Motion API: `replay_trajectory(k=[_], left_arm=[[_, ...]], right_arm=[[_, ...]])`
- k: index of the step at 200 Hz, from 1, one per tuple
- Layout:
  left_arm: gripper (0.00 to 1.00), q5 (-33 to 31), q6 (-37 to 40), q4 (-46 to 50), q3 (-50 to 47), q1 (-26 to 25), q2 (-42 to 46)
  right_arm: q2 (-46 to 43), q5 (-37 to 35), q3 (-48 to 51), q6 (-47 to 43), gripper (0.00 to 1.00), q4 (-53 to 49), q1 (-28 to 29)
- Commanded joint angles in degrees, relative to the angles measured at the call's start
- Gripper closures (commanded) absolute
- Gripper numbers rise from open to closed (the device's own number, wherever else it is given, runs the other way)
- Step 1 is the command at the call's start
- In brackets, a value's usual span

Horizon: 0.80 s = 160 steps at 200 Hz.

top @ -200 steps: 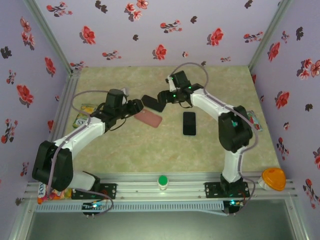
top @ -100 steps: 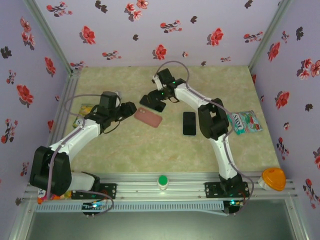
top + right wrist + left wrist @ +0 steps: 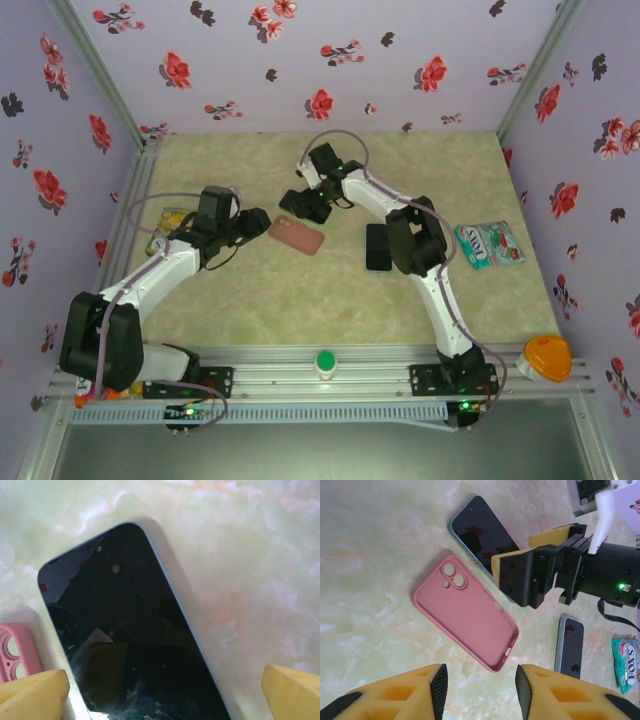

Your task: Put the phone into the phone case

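step: we judge phone pickup | right claw (image 3: 163, 692) spread wide over the phone (image 3: 130, 630), which lies screen-up on the counter (image 3: 370, 555) just beside the pink case (image 3: 465, 612) | left claw (image 3: 480, 690) part-spread, empty, near case | next: we'd close squarely on the phone's long edges; contact seemingly not yet made

Candy packet (image 3: 490, 244) lies at right, green button (image 3: 325, 361) on front rail (image 3: 260, 360).

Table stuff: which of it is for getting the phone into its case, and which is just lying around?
For the job:
- pink phone case
- blue-edged phone, under the open right gripper

Lying about:
- second dark phone
- Fox's sweets packet
- yellow-green packet
- orange object
- green button
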<state>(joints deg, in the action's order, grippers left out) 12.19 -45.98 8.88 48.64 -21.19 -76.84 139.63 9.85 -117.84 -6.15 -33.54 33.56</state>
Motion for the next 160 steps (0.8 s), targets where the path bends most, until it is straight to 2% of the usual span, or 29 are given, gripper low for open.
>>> replay_trajectory(k=[1,64,99,136,160], left_arm=[[0.55,-0.07,-0.36,0.96,-0.37,0.53,0.55],[0.55,-0.23,-1.04,0.42,-1.27,0.53,0.99],[0.55,-0.23,-1.11,0.41,-1.49,0.53,1.34],[0.55,-0.41,-1.13,0.43,-1.91,0.54,2.02],[0.55,-0.63,-1.11,0.61,-2.08,0.49,2.43]], right_arm=[[1.68,0.22,-2.12,-3.28,0.01,-2.99,1.36],[3.16,-3.06,-2.92,-4.13,0.01,-3.91,1.83],[5.14,-2.96,-5.76,-4.57,0.07,-5.89,1.85],[6.25,-1.51,-7.3,-4.48,0.06,-7.07,1.79],[6.42,-2.35,-7.65,-4.09,0.1,-8.05,1.68]])
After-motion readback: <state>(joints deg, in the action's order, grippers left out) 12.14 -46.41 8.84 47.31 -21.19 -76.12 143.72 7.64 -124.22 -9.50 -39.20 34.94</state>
